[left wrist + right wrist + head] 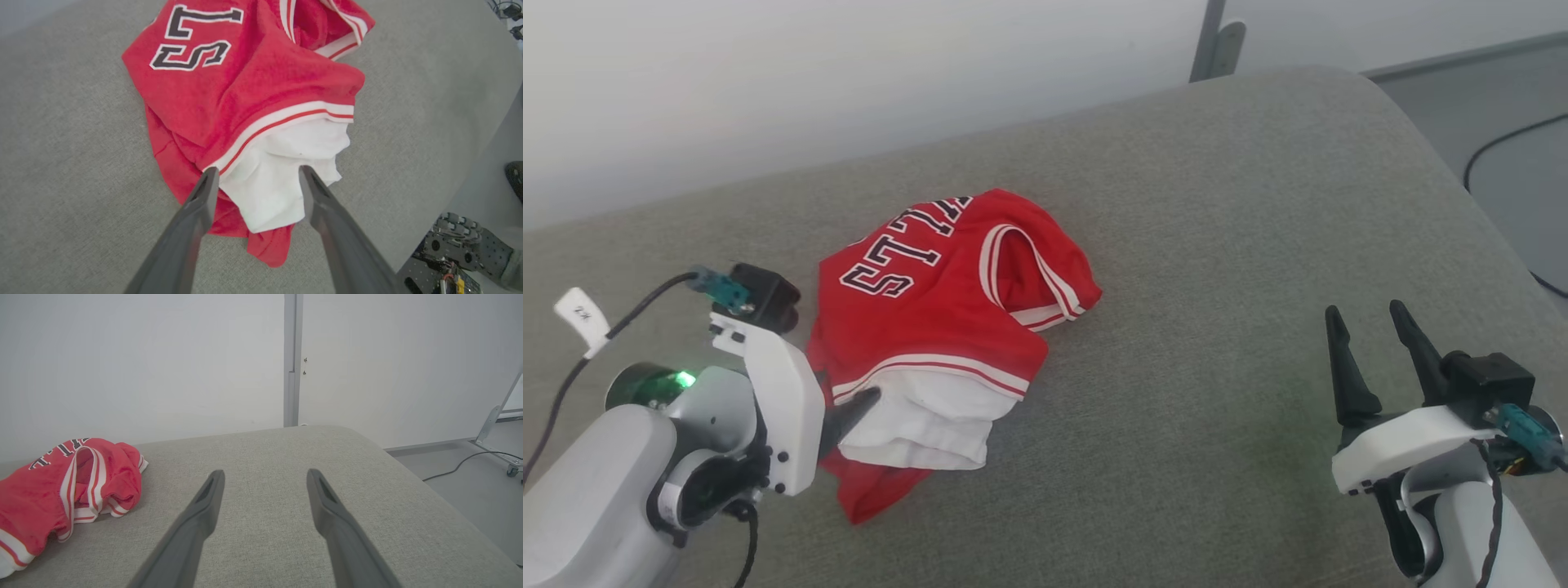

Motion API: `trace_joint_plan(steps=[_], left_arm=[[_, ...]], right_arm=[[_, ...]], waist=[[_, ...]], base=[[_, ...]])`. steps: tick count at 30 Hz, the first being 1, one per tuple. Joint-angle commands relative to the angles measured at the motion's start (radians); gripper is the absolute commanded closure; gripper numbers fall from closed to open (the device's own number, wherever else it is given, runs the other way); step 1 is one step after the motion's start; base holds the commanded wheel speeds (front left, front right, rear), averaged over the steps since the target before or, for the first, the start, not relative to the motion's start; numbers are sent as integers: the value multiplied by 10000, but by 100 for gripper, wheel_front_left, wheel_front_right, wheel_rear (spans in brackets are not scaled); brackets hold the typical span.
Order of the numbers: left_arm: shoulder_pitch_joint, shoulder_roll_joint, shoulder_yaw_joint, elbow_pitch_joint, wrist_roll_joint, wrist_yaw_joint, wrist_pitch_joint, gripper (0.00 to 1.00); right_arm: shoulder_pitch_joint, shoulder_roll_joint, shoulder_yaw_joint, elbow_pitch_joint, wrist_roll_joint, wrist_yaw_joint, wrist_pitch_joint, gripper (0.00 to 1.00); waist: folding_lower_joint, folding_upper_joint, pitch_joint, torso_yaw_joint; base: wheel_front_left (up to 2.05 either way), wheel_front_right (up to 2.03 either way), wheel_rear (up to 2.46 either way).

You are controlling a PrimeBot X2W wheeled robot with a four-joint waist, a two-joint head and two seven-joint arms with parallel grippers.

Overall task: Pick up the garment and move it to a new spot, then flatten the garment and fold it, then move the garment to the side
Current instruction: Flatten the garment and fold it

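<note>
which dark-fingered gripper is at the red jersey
The left gripper: its open fingers straddle the white fold of the red basketball jersey; the right gripper sits apart over grey cushion.

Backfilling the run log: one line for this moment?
stage: pre-grasp | garment: crumpled on grey cushion | left gripper: open, at white inner layer | right gripper: open, apart from garment

Matt knit garment (947,318), woven cushion (1217,327)

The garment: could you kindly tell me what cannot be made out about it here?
- Garment lettering: head view, partly folded under; left wrist view, cut by top edge.
- Garment's far side: right wrist view, cut by left edge.
- Left gripper contact with garment: unclear.
</note>
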Motion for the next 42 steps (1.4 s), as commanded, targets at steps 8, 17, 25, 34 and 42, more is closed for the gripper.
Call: trace_joint_plan(steps=[8, 17, 25, 34, 42], left_arm=[[-325, 35, -405, 568, -13, 683, 1378, 0], [-563, -251, -564, 1103, -123, 733, 1675, 0], [-744, -498, -586, 1589, -347, 617, 1750, 100], [-942, -501, -367, 1544, -670, 716, 1980, 100], [-710, 191, 73, 817, -744, 1012, 2008, 100]], right_arm=[[-189, 99, -9, 209, 46, 0, -205, 0], [-287, 127, -40, 329, -36, 0, -271, 0], [-395, 151, -32, 370, -64, 0, -311, 0], [-396, 137, -134, 392, -149, 0, -315, 0], [-240, 69, -284, 383, -178, 0, -316, 0]], waist=[[0, 0, 225, -227], [0, 0, 407, -176], [0, 0, 498, -111], [0, 0, 481, 16], [0, 0, 351, 246]], base=[[0, 0, 0], [0, 0, 0], [0, 0, 0], [0, 0, 0], [0, 0, 0]])
